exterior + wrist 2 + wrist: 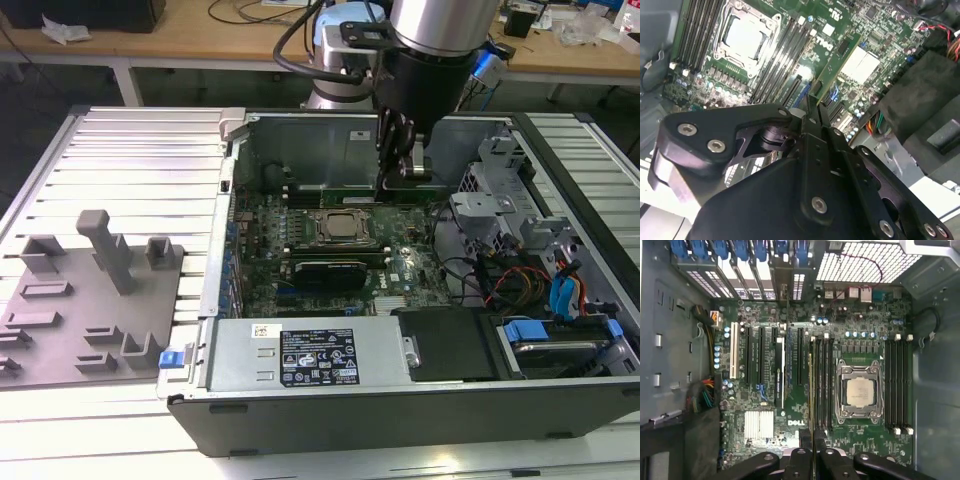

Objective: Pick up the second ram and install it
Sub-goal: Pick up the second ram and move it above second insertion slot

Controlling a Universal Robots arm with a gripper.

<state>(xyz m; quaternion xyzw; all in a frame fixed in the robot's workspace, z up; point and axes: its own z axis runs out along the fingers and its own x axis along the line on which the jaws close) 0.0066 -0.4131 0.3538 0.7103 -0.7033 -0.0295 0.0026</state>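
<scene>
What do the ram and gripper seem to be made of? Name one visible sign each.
The ram: probably fibreglass circuit board, green lacquered face, thin flat edge. The gripper: probably metal, black satin finish, with bright screw heads; could be hard plastic.

Wood bench (200, 40) at back, slatted metal table (130, 150) in fg.

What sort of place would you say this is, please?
Probably a robotics lab or workshop: an open computer case lies on a slatted metal table, the gripper holds the second ram over its motherboard, and wooden benches stand behind.
</scene>
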